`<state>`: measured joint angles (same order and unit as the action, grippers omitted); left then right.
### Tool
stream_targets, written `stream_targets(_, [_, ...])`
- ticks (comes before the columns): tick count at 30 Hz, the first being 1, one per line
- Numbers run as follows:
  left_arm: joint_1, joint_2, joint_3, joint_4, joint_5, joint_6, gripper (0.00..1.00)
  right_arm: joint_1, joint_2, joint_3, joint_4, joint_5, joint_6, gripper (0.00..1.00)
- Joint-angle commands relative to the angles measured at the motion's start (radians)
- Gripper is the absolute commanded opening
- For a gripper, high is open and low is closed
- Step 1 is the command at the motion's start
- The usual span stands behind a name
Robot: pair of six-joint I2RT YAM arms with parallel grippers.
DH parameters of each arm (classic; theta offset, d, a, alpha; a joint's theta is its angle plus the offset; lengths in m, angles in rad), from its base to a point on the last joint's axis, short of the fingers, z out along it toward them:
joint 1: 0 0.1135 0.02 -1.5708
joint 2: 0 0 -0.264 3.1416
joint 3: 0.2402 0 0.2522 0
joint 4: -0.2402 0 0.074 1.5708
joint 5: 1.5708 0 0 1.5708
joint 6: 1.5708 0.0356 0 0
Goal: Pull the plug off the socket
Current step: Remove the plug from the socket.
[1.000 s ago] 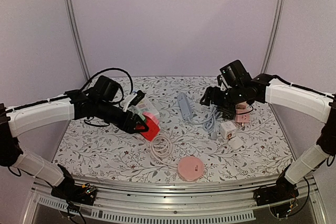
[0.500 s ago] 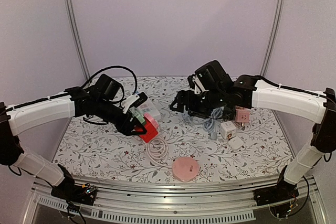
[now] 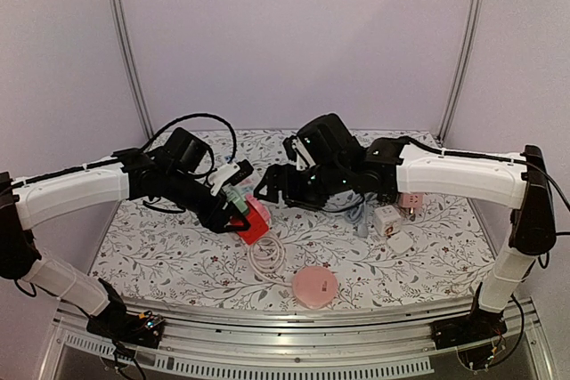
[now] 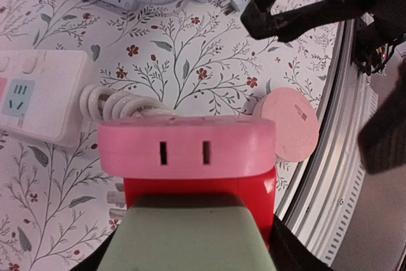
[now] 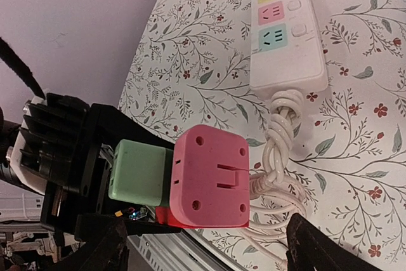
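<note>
Right gripper (image 3: 270, 193) closer, pink plug (image 5: 212, 176) before open jaws

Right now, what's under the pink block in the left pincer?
A red piece sits under the pink block; coiled white cord lies below. The left pincer covers the rest.

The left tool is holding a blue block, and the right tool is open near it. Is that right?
Not quite. The block in the left tool is pink and red, not blue. The right wrist view shows this best. The right tool is open near it, just as you said.
</note>
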<state>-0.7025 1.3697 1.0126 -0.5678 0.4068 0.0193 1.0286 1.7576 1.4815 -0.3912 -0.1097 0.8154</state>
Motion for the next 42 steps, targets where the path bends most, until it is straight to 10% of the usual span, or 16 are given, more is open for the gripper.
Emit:
stream_targets(1, [-0.014, -0.012, 0.033, 0.065, 0.006, 0.031, 0.25, 0.025, 0.05, 0.048, 0.014, -0.001, 0.006, 0.85])
stream_targets(42, [-0.018, -0.022, 0.03, 0.06, 0.006, 0.04, 0.25, 0.019, 0.046, 0.043, -0.149, 0.262, 0.062, 0.78])
